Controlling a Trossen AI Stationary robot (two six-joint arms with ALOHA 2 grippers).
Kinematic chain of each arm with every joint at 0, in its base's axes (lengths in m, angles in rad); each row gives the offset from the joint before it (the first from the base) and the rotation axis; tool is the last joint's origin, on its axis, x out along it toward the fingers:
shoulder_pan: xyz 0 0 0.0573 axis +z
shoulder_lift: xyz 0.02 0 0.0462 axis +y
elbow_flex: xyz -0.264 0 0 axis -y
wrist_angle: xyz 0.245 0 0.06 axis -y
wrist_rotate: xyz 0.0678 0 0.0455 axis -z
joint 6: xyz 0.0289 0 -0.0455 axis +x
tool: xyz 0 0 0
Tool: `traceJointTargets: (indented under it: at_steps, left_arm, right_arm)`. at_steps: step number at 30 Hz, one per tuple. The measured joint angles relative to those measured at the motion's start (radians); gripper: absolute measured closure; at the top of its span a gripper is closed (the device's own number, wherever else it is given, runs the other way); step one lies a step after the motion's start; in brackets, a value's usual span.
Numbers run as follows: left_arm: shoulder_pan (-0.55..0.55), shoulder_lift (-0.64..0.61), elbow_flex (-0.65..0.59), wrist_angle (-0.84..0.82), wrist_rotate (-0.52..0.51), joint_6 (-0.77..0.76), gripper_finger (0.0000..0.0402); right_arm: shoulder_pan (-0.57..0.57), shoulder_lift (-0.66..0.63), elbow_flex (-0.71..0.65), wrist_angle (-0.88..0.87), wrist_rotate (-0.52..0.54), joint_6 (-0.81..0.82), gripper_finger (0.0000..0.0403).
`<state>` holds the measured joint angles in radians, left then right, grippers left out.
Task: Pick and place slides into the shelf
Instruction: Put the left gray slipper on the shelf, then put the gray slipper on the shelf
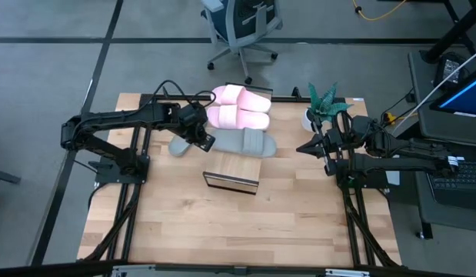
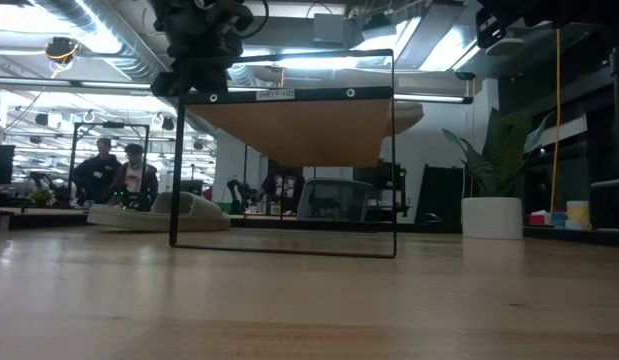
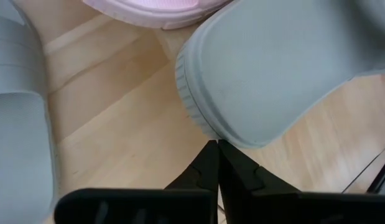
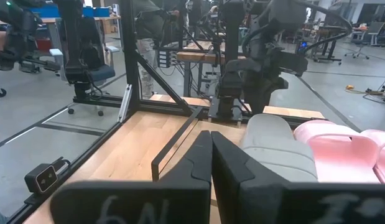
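Two pale pink slides lie side by side at the table's far middle. Just in front of them lie two grey slides, one to the right on top of the shelf and one to the left on the table, soles down. My left gripper is shut, slants down and stands between the two grey slides, with its tips at the right slide's rounded end. The shelf stands under the pink slides and the right grey slide, its dark frame on the table. My right gripper waits shut and level at the table's right. My left gripper's shut fingertips stand against the ribbed rim of the right grey slide's rounded end, slanting down from the table's left. Nothing lies between the fingers. Whether the tips touch the rim I cannot tell. The slide lies flat on top of the shelf.
A potted plant in a white pot stands at the far right, close to my right arm. An office chair and people stand beyond the far edge. Bare wood spreads across the table's near half.
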<state>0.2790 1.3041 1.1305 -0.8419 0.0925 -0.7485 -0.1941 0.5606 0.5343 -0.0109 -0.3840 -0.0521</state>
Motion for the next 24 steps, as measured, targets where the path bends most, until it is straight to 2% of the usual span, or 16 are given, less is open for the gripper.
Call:
traceJointTargets:
  at_steps: [11, 16, 20, 24]
  left_arm:
    - [0.005, 0.0, 0.0, -0.004, 0.005, 0.0, 0.0401]
    - [0.008, -0.016, 0.0, -0.076, 0.088, -0.022, 0.0401]
    - [0.011, -0.043, 0.0, -0.171, 0.04, -0.059, 0.0401]
    - [0.011, -0.083, 0.0, -0.181, 0.028, -0.062, 0.0401]
  right_arm:
    - [0.0, 0.0, 0.0, -0.002, 0.0, 0.002, 0.0398]
    - [0.0, 0.0, 0.0, -0.002, -0.001, 0.0, 0.0398]
    - [0.0, 0.0, 0.0, -0.002, -0.001, 0.0, 0.0398]
    - [0.0, 0.0, 0.0, -0.002, -0.001, -0.005, 0.0398]
